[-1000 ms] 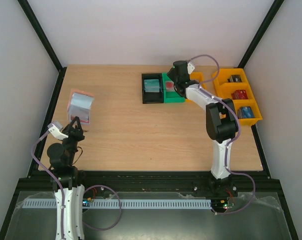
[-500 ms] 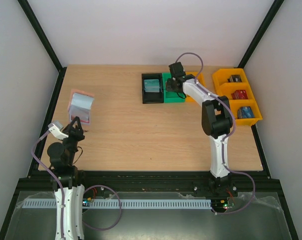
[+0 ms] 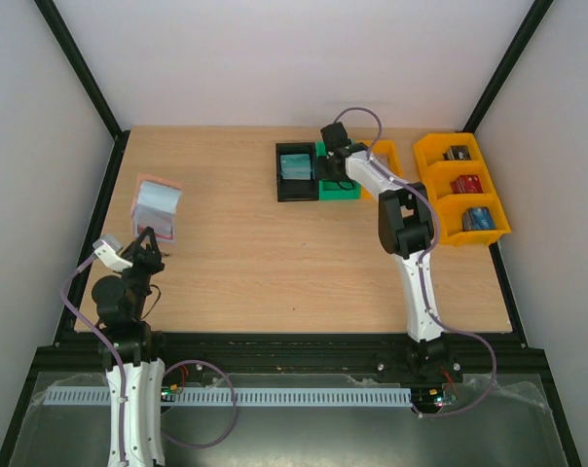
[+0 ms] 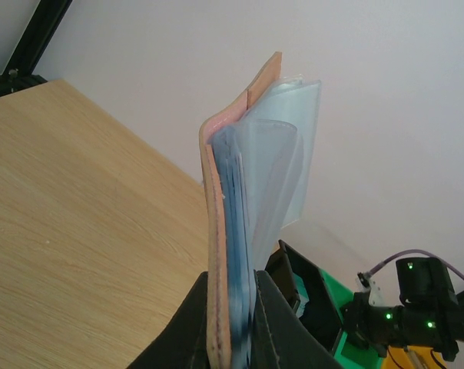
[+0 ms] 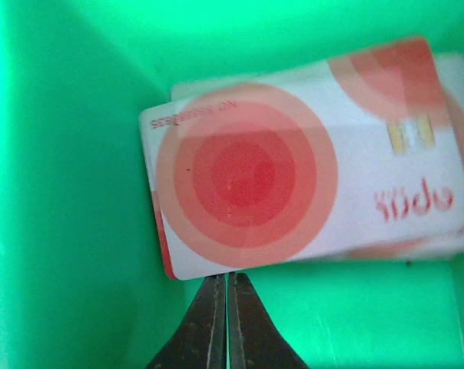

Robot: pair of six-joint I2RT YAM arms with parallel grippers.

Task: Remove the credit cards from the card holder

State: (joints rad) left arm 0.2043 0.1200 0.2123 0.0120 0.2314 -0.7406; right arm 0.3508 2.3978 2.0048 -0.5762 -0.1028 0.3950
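Observation:
The pinkish-tan card holder (image 4: 217,231) stands upright, its clear blue-grey sleeves fanned out, and my left gripper (image 4: 232,323) is shut on its lower edge. From above, the card holder (image 3: 156,204) hangs over the table's left side, just beyond the left gripper (image 3: 148,239). Two whitish credit cards (image 5: 293,177) with red rings lie stacked in the green bin (image 5: 63,231). My right gripper (image 5: 223,280) is shut with nothing between its fingers, its tips at the top card's near edge. In the top view the right gripper (image 3: 331,167) reaches into the green bin (image 3: 339,194).
A black bin (image 3: 284,185) left of the green one holds a pale teal card (image 3: 295,165). Orange bins (image 3: 492,232) at the right hold black, red and blue blocks. A smaller orange bin (image 3: 385,151) sits behind the right arm.
The right gripper has closed from half open to shut. Its wrist has swung a little to the left over the green bin. The left arm and card holder have stayed still.

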